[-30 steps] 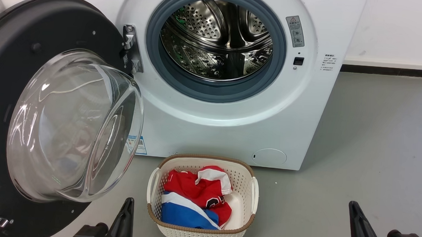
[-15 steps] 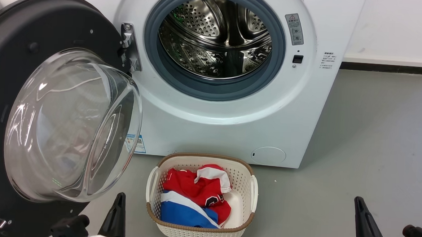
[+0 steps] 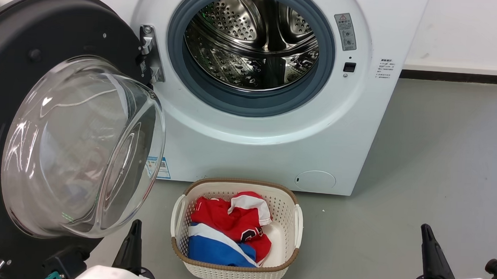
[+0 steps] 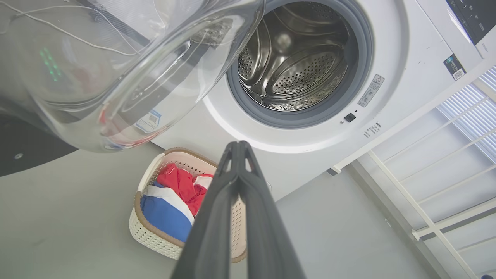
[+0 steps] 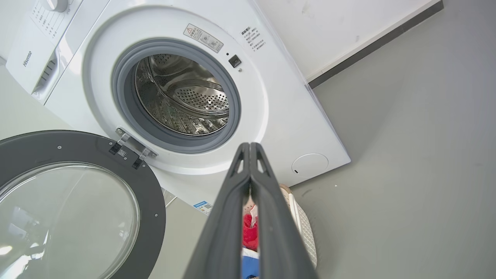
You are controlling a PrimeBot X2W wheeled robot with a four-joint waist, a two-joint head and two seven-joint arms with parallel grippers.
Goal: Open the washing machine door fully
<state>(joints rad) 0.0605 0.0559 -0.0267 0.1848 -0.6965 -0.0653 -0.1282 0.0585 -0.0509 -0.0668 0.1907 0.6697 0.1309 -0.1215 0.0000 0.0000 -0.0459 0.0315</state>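
Head view: washing machine door [image 3: 73,147] stands wide open at 9 o'clock of the drum [image 3: 253,42], hanging on its hinge [image 3: 148,53], glass bowl bulging outward. Washing machine [image 3: 273,149] white, gasket grey. Laundry basket [image 3: 233,272] on the floor [image 3: 421,165] at 6 o'clock of the machine, with red, white and blue clothes [image 3: 227,223] inside. Left tool [image 3: 135,227] at 7 o'clock, near the door's lower edge, fingers pressed together, holding nothing. Right tool [image 3: 427,232] at 5 o'clock, well apart, likewise closed and empty.

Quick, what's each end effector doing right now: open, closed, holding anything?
Left end effector: closed, holding nothing.
Right end effector: closed, holding nothing.
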